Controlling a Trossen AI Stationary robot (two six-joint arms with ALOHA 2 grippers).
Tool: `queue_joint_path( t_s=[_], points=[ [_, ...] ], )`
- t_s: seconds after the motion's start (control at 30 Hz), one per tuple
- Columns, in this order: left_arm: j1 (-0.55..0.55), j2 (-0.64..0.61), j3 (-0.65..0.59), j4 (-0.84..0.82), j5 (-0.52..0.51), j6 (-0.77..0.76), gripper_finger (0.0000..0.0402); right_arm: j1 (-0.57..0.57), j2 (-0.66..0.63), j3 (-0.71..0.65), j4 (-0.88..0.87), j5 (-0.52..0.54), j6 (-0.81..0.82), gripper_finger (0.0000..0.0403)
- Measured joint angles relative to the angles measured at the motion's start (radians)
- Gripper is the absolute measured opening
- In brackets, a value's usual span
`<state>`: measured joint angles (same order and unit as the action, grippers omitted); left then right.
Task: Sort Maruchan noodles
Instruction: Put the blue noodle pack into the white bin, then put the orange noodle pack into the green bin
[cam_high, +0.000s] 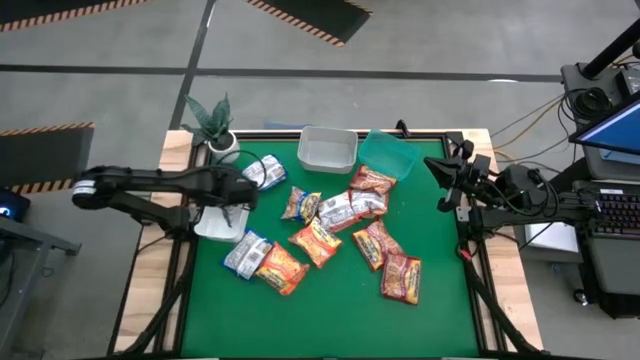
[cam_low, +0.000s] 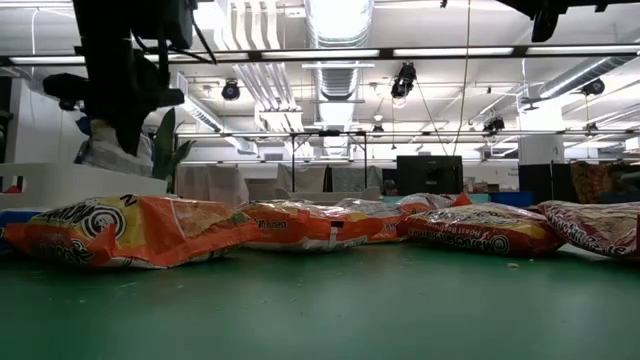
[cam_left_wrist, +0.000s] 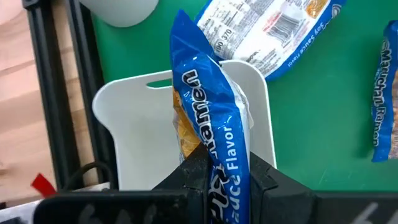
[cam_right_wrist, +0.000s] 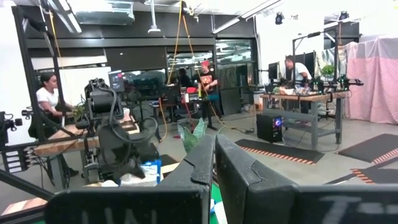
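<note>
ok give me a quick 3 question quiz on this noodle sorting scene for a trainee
1. True or false: the left gripper is shut on a blue packet above the white tub.
2. Which tub stands next to the clear tub at the far edge of the table?
A. a red one
B. a teal one
C. a black one
3. Fill in: the right gripper waits at the table's ____ edge, holding nothing.

Key: 1 true. 2 B, the teal tub. 3 right.
</note>
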<state>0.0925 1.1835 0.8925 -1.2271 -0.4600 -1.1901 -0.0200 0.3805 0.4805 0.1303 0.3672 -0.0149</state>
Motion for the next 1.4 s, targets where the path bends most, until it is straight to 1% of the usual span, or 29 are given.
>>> queue_joint_path(
  t_s=[0.17,0.43,0.63,0.8,0.9,1.03,1.1,1.2,1.27,1.4],
  points=[
    [0.0,0.064,-0.006,0.031,-0.001,0.001,0.0036,0.0,0.0,0.0,0.0,0.0,-0.004,0.0009],
    [-0.005,0.155,-0.007,0.04,-0.001,0.019,0.0083,0.0,0.0,0.0,0.001,0.0,-0.004,0.0009],
    [-0.014,0.158,-0.007,0.081,0.016,0.031,0.0111,0.0,0.0,0.0,0.001,0.0,-0.004,0.0009],
    [-0.014,0.116,0.005,0.042,0.027,0.124,0.0123,0.0,0.0,0.0,0.001,0.0,-0.004,0.0009],
    [-0.014,0.08,0.05,0.031,0.022,0.223,0.0125,0.0,0.0,0.0,0.002,0.0,0.001,0.0009],
    [-0.025,0.041,0.131,0.071,-0.016,0.437,0.0126,0.0,0.0,0.0,0.01,0.0,0.005,0.0009],
    [-0.038,0.026,0.155,0.137,-0.041,0.562,0.0126,0.0,0.0,0.0,0.01,0.0,0.015,0.0009],
    [-0.063,0.011,0.158,0.328,-0.039,0.796,0.0126,0.0,0.001,0.0,0.009,0.0,0.019,0.0009],
    [-0.086,0.007,0.143,0.463,0.023,0.96,0.0126,0.0,0.001,0.0,0.009,0.0,0.031,0.0009],
    [-0.129,0.007,0.068,0.694,0.244,1.258,0.0126,0.0,0.003,-0.004,-0.016,0.0,0.076,0.0009]
  ],
)
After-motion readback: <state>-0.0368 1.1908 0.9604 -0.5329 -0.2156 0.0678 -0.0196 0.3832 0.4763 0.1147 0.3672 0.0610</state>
